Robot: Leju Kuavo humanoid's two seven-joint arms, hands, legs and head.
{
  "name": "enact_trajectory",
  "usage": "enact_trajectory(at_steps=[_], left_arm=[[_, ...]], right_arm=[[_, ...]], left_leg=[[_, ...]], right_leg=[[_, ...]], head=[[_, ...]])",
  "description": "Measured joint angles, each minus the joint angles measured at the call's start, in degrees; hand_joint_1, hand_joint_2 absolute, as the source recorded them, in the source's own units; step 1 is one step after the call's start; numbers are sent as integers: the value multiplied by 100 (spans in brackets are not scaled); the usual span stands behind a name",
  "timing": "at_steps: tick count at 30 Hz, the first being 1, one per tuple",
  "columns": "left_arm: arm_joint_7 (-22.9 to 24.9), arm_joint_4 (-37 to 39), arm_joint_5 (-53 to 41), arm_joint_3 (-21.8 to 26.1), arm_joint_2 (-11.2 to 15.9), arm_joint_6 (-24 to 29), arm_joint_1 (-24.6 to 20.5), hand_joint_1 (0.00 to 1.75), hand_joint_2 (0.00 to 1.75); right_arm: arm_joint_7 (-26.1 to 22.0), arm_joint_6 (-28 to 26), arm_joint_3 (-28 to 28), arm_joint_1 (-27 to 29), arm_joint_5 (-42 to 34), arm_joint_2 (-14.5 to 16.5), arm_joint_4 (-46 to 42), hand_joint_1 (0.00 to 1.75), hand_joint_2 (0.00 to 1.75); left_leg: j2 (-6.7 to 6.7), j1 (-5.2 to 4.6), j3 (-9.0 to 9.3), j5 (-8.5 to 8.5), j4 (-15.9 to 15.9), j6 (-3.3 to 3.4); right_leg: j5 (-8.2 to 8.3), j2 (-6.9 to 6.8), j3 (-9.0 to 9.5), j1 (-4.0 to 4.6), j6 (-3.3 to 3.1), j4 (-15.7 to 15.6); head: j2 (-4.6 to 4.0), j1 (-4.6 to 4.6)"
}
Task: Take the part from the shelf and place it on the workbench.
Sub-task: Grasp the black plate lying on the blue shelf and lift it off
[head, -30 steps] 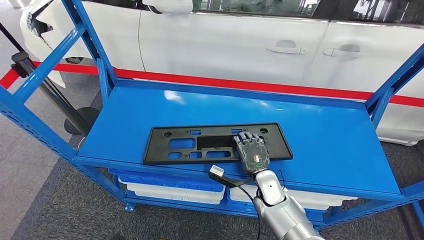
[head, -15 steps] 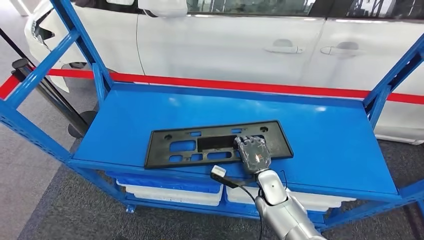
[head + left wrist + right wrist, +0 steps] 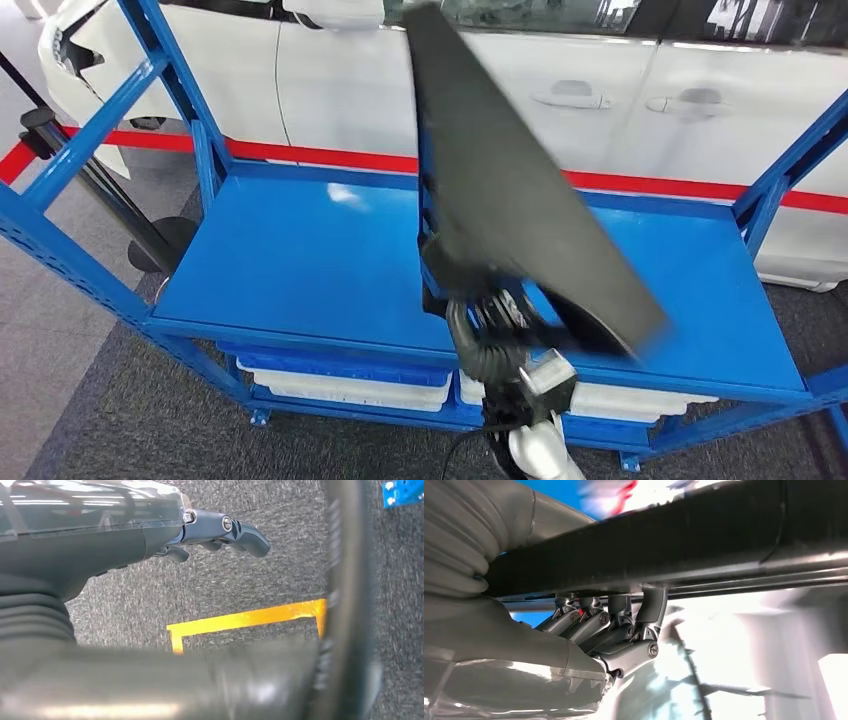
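The part is a long black plastic plate (image 3: 510, 190), blurred, raised off the blue shelf (image 3: 290, 260) and tilted steeply, its far end up in front of the car. My right hand (image 3: 492, 318) grips its lower end above the shelf's front edge. In the right wrist view the fingers (image 3: 624, 622) hook over the plate's edge (image 3: 724, 535). My left hand (image 3: 220, 530) hangs over grey carpet, fingers loosely apart, holding nothing.
A white car (image 3: 560, 90) stands right behind the shelf, beyond a red line. Blue uprights (image 3: 790, 160) frame both ends. White bins (image 3: 340, 385) sit on the lower level. A black stand (image 3: 90, 180) leans at the left. Yellow floor tape (image 3: 240, 622) lies below my left hand.
The plate lay flat on the shelf with my right hand resting on its right part. Now the hand has lifted it and swung it up on end.
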Motion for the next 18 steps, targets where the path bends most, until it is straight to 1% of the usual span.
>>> enact_trajectory(at_steps=[1,2,3,4,5,6,7,8,9,10,12,13,14,15,16,18], left_arm=[[-8,0,23,21,-4,-16,10,0,175],[-9,0,53,51,-4,-38,19,0,175],[-7,0,87,84,-6,-60,30,0,175],[-9,0,127,119,-8,-73,44,0,175],[-14,0,169,156,-13,-82,59,0,175],[-21,0,199,190,-22,-87,72,0,175],[-30,0,216,221,-33,-92,81,0,175],[-38,0,221,244,-49,-94,85,0,175],[-43,0,222,261,-62,-96,84,0,175],[-47,0,228,273,-73,-97,82,0,175],[-52,-1,272,306,-86,-93,81,0,175],[-54,-1,305,336,-92,-90,82,0,175],[-57,-2,333,367,-103,-91,85,0,175],[-60,-2,351,392,-115,-93,89,0,175],[-61,-2,350,411,-125,-90,95,0,175],[-36,-2,338,432,-139,-52,108,0,175]], right_arm=[[-72,121,27,110,-199,-37,-312,175,175],[-111,207,46,214,-364,-74,-588,175,175],[-124,255,57,326,-496,-114,-822,175,175],[-132,273,57,450,-602,-147,-1010,175,175],[-141,282,54,575,-684,-176,-1165,175,175],[-156,293,51,689,-749,-197,-1294,175,175],[-178,306,49,777,-794,-210,-1394,175,175],[-202,320,49,835,-816,-218,-1476,175,175],[-223,329,49,873,-829,-223,-1545,175,175],[-231,320,48,902,-836,-226,-1599,175,175],[-178,230,40,990,-843,-229,-1660,175,175],[-122,159,29,1058,-845,-230,-1666,175,175],[-67,92,12,1135,-848,-230,-1654,175,175],[-35,53,-7,1212,-844,-231,-1628,175,175],[-34,43,-29,1285,-820,-232,-1585,175,175],[-98,80,-74,1428,-717,-232,-1465,175,175]], left_leg=[[5,3,-1,5,-6,29],[8,-2,-6,3,-7,50],[11,-8,-10,0,-6,62],[10,-15,-9,-4,-5,68],[9,-23,-6,-10,-4,71],[6,-33,1,-15,-4,73],[3,-43,10,-21,-3,70],[3,-59,16,-29,1,62],[2,-75,17,-39,6,48],[3,-84,15,-47,10,26],[8,-85,20,-57,4,-32],[12,-79,23,-73,16,-65],[16,-77,13,-131,66,-98],[18,-75,-33,-253,202,-126],[20,-68,-129,-442,455,-153],[20,-48,-406,-867,1173,-194]], right_leg=[[-181,-2,-136,-8,21,300],[-377,-3,-317,-9,38,679],[-529,-3,-498,-11,47,1053],[-587,-3,-620,-12,49,1295],[-535,-3,-648,-11,40,1334],[-382,-3,-561,-8,18,1142],[-171,-3,-378,1,-17,765],[-2,-3,-176,18,-59,346],[119,-11,-16,35,-92,11],[171,-16,77,54,-115,-192],[177,-26,103,75,-137,-269],[195,-32,112,62,-160,-288],[216,-41,122,46,-187,-310],[239,-53,126,28,-215,-331],[260,-66,123,14,-238,-345],[269,-79,91,22,-258,-340]], head=[[0,0],[0,1],[0,1],[0,1],[0,1],[0,1],[0,1],[0,1],[0,0],[0,-1],[0,-1],[0,-1],[0,-1],[0,-1],[0,-1],[0,-1]])
